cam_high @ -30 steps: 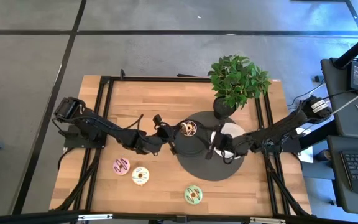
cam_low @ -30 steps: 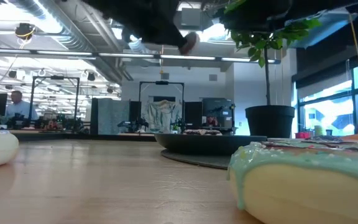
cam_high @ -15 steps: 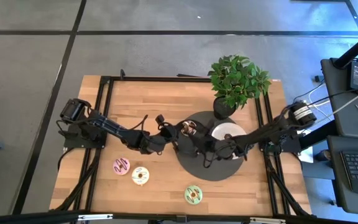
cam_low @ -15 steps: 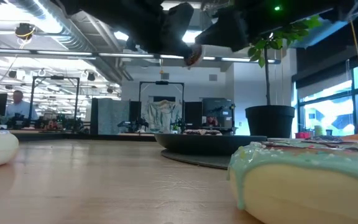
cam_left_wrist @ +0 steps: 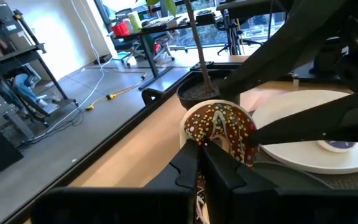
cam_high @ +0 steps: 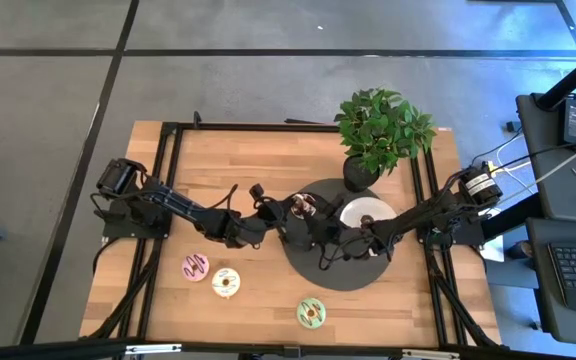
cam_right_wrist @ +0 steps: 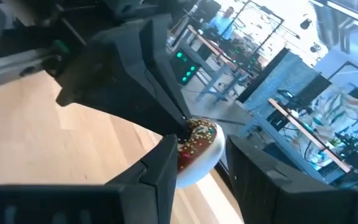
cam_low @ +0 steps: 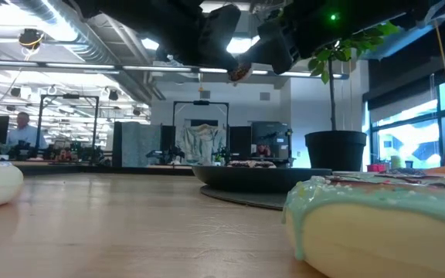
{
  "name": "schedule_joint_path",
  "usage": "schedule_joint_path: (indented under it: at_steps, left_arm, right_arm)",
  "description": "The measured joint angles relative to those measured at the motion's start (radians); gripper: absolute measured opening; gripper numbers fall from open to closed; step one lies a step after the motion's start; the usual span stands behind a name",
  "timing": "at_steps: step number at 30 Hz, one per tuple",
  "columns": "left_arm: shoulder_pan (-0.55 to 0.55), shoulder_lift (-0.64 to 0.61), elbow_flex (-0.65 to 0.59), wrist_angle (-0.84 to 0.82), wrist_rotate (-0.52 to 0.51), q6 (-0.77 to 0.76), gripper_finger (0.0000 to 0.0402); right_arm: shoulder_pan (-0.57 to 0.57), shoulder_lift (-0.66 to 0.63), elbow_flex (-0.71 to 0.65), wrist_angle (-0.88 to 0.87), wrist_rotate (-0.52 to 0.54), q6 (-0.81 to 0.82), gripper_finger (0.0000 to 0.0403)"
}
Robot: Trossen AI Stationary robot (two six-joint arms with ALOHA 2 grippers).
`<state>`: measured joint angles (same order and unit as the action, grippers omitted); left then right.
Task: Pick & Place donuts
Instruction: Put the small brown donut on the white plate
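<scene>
left gripper (cam_left_wrist: 207, 149) clamps the brown-iced sprinkled toy donut (cam_left_wrist: 221, 127) above the round black plate (cam_high: 313, 268), presenting it for handover; right gripper (cam_right_wrist: 197, 155) open around it.

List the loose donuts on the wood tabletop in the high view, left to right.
Pink-iced donut with dark stripes → cream-iced donut with blue drizzle → green-iced donut with sprinkles. The brown sprinkled one is held up, not on the wood.
</scene>
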<state>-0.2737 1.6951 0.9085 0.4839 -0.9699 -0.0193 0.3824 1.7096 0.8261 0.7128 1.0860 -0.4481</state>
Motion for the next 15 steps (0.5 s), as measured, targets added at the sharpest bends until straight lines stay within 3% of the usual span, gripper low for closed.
schedule_joint_path:
  at_steps: [15]
  left_arm:
    - [0.0, 0.0, 0.0, 0.008, -0.008, 0.015, 0.0005]
  right_arm:
    - [0.0, 0.0, 0.0, 0.0, -0.026, 0.018, 0.0138]
